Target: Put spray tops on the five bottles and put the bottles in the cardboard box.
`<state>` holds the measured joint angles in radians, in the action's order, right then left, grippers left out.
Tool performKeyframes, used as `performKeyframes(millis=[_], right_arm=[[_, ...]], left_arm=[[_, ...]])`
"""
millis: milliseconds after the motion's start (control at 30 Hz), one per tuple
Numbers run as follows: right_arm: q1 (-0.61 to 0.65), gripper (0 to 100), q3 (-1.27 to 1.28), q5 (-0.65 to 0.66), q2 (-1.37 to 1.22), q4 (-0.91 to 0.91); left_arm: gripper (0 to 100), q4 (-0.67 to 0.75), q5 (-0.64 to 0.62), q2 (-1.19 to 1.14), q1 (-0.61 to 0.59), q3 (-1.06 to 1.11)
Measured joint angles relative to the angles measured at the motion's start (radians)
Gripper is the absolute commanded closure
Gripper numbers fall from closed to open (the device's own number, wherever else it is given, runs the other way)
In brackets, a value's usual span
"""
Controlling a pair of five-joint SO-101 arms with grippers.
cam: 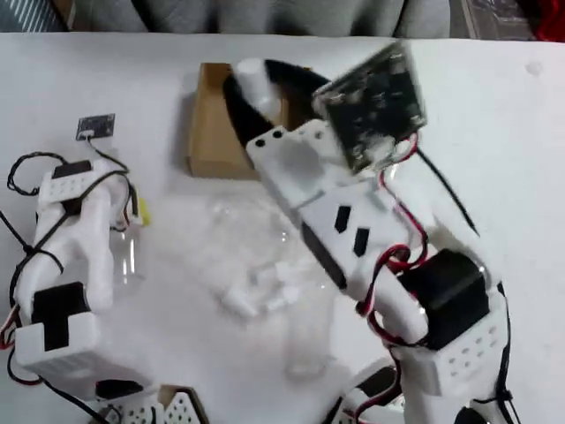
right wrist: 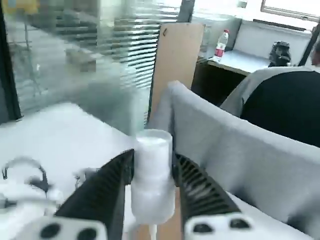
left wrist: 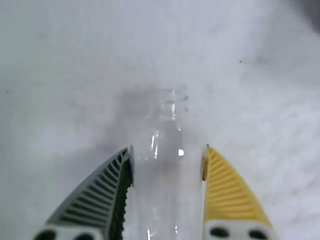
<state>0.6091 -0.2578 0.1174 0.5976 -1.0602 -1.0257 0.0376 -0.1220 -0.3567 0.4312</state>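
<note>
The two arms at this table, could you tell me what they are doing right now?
The left hand holds a clear bottle with no top on its neck. The right hand grips a white spray top, raised near the cardboard box. More clear bottles and spray tops lie loose mid-table.

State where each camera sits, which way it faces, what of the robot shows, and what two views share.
High view: fixed above the table, looking down; left arm and right arm show, by the cardboard box.
Left wrist view: on the left wrist, looking down at the table; left gripper grips a clear bottle.
Right wrist view: on the right wrist, facing level across the room toward a grey seat back; right gripper clamps a spray top.
Shared: high and right wrist views both show that spray top.
</note>
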Motion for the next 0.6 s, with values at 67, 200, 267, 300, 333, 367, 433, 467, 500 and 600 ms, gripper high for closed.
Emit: performKeyframes(millis=[67, 200, 267, 300, 333, 367, 433, 467, 500, 600], right_arm=[[-0.002, 98.2, 0.005, -0.029, 0.0, 0.008], [-0.002, 98.2, 0.035, -0.051, 0.0, 0.044], [-0.011, 98.2, 0.055, -0.055, 0.0, 0.063], [-0.011, 98.2, 0.061, -0.055, -0.002, 0.071], [-0.009, 98.2, 0.064, -0.055, -0.002, 0.075], [-0.008, 98.2, 0.064, -0.055, -0.002, 0.077], [-0.005, 98.2, 0.064, -0.055, 0.0, 0.078], [-0.005, 98.2, 0.064, -0.055, 0.0, 0.078], [-0.005, 98.2, 0.064, -0.055, 0.0, 0.078], [-0.009, 98.2, 0.064, -0.055, 0.0, 0.078]], left_arm=[[98, 0.0, -0.002, 0.0, 0.005, 0.0], [98, 0.0, -0.003, 0.0, 0.006, 0.0], [98, -0.009, -0.003, 0.0, 0.005, -0.014], [98, -0.032, -0.003, 0.006, 0.005, -0.023], [98, -0.057, -0.003, 0.02, 0.005, -0.035], [98, -0.081, -0.003, 0.038, 0.005, -0.046], [98, -0.126, -0.003, 0.095, 0.011, -0.069], [98, -0.146, -0.003, 0.132, 0.02, -0.08], [98, -0.166, -0.003, 0.173, 0.031, -0.091], [98, -0.212, -0.002, 0.311, 0.072, -0.109]])
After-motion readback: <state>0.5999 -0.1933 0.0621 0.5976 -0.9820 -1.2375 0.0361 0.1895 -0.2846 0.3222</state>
